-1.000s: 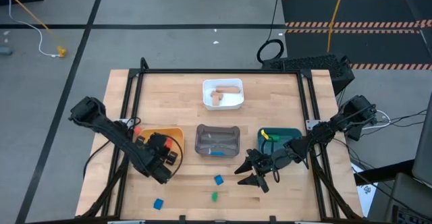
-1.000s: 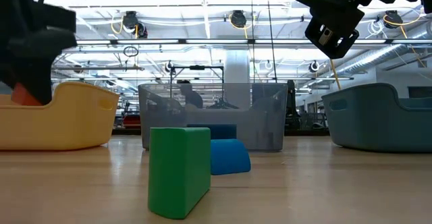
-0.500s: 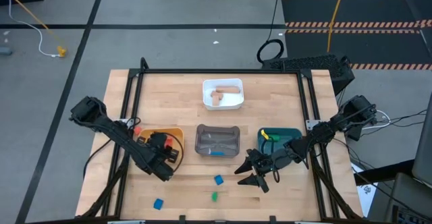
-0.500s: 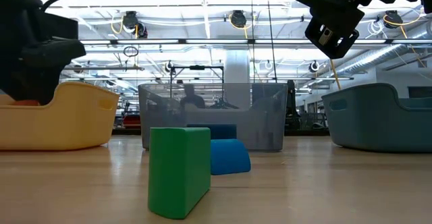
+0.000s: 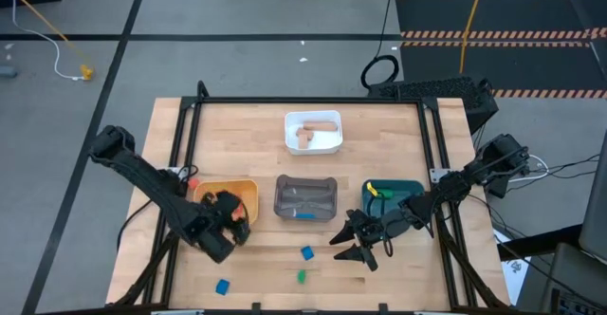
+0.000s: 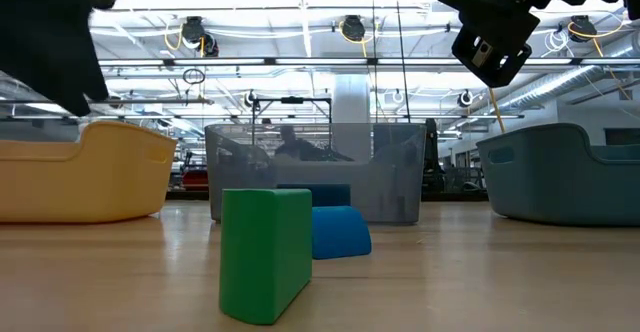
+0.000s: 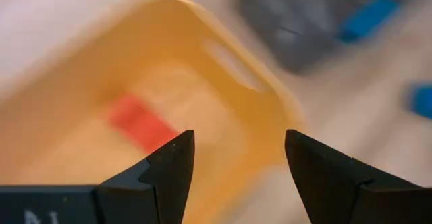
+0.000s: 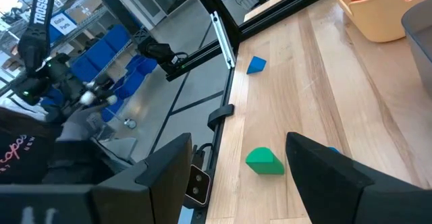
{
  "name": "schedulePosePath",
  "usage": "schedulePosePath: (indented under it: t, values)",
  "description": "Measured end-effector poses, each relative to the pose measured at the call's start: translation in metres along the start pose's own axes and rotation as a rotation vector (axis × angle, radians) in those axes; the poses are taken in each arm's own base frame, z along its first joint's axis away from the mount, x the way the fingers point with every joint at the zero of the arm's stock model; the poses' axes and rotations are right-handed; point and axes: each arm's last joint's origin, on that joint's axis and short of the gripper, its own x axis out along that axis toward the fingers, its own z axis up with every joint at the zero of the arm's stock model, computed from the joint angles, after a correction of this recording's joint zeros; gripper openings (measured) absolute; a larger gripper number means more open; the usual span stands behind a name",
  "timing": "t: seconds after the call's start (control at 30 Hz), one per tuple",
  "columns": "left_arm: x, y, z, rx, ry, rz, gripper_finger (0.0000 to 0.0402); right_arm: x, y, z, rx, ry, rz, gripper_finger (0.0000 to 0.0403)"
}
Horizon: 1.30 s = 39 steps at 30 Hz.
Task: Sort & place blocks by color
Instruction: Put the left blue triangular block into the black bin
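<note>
My left gripper [image 5: 233, 228] [image 7: 236, 150] hovers open at the near edge of the yellow tray [image 5: 245, 190], where a red block [image 7: 138, 123] lies on the floor. My right gripper [image 5: 341, 247] [image 8: 236, 150] waits open above the table near the teal tray [image 5: 398, 194]. On the bare wood rest a green block [image 5: 301, 277] [image 6: 265, 254] [image 8: 263, 161], a blue block [image 5: 306, 252] [image 6: 338, 232] and another blue block [image 5: 222, 287] [image 8: 256, 64]. The grey tray [image 5: 305, 184] holds a blue block [image 5: 303, 214]. Tan blocks [image 5: 313, 133] lie in the white tray [image 5: 313, 150].
The black frame rails [image 5: 185, 154] run along both table sides. The teal tray holds a green and yellow piece [image 5: 373, 191]. Bare wood lies between the trays and the near edge around the loose blocks. The room beyond shows shelving and a person [image 6: 290, 142].
My left gripper has shifted slightly over the yellow tray and has risen in the low view. A red-orange block seen under it a second ago has sunk out of sight behind the tray wall. My right arm has kept still.
</note>
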Motion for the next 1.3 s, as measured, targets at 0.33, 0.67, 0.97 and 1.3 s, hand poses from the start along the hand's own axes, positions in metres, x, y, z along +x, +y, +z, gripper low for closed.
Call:
schedulePosePath:
  t: [0.33,0.67,0.97,1.3]
  values:
    - [-0.017,-0.035,-0.022,-0.090,0.136,-0.359,0.0232,0.000,0.000,0.000,0.000,0.001,0.000,0.0231]
    - [-0.018,-0.047,-0.079,-0.359,0.488,-0.329,0.0232,0.000,0.000,0.000,0.000,0.001,0.000,0.0231]
    - [-0.012,-0.044,-0.126,-0.541,0.590,-0.173,0.0264,0.000,0.000,0.000,0.000,0.000,0.000,0.0231]
    - [-0.002,-0.054,-0.140,-0.469,0.623,-0.091,0.0299,0.000,0.000,0.000,0.000,0.000,0.000,0.0231]
